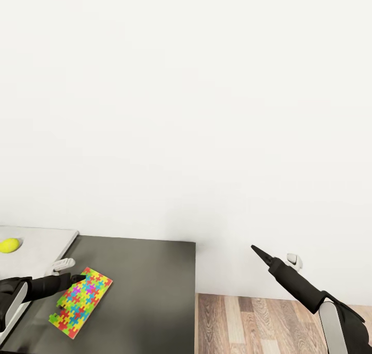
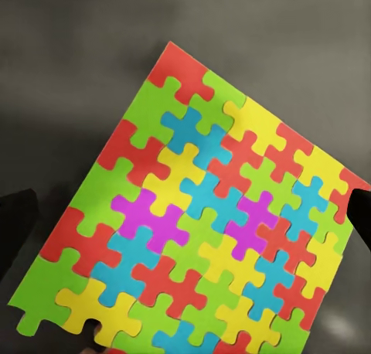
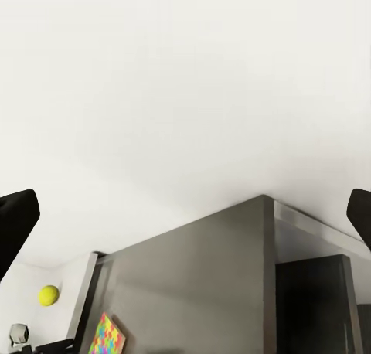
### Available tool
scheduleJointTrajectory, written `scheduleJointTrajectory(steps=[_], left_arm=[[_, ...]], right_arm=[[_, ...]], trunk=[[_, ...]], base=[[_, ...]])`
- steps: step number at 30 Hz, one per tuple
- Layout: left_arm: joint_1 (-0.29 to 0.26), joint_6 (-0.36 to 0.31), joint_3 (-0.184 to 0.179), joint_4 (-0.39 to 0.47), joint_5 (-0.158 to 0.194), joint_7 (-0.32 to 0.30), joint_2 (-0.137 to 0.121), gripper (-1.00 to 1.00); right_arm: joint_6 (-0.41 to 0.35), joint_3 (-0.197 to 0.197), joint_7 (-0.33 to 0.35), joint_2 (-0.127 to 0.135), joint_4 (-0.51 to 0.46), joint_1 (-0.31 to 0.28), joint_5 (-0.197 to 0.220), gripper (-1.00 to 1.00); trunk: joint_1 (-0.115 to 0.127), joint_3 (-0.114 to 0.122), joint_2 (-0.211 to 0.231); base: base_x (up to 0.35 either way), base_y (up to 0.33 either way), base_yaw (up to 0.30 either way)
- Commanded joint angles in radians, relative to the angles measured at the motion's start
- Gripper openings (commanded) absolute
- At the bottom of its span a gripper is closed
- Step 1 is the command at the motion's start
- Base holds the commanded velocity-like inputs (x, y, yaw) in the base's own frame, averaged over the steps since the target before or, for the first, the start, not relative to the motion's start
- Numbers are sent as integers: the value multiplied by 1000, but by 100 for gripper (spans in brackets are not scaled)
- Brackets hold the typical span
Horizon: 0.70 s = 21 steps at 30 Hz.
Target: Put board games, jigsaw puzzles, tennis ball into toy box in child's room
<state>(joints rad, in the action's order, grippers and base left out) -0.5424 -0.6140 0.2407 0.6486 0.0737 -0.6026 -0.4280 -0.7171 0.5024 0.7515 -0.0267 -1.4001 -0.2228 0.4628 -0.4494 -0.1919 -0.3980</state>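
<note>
A multicoloured jigsaw puzzle (image 1: 80,302) lies flat on the dark table (image 1: 150,292), near its left side. My left gripper (image 1: 71,271) hovers at the puzzle's far edge, open. In the left wrist view the puzzle (image 2: 201,222) spreads between the two black fingertips (image 2: 17,226), which stand wide apart and hold nothing. A yellow-green tennis ball (image 1: 9,245) rests on a pale grey surface (image 1: 46,243) left of the table. My right gripper (image 1: 274,254) hangs open in the air beyond the table's right edge; its view shows the ball (image 3: 48,294) and puzzle (image 3: 107,335) far off.
A plain white wall (image 1: 186,111) rises right behind the table. Wooden floor (image 1: 258,323) lies to the right of the table's right edge, under my right arm. The table's right half (image 3: 201,284) is bare dark surface.
</note>
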Motion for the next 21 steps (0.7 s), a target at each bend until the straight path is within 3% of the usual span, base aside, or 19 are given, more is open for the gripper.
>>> scheduleJointTrajectory(steps=[1, 21], left_arm=[[-1, -9, 2, 0, 8, 0, 0, 100], [-1, -9, 2, 0, 8, 0, 0, 100]], right_arm=[[-6, 2, 2, -1, 0, -1, 2, 100], [-5, 3, 0, -1, -1, -1, 1, 100]], trunk=[[-1, -2, -2], [-1, -2, -2]], base=[[0, 10, 0], [0, 42, 0]])
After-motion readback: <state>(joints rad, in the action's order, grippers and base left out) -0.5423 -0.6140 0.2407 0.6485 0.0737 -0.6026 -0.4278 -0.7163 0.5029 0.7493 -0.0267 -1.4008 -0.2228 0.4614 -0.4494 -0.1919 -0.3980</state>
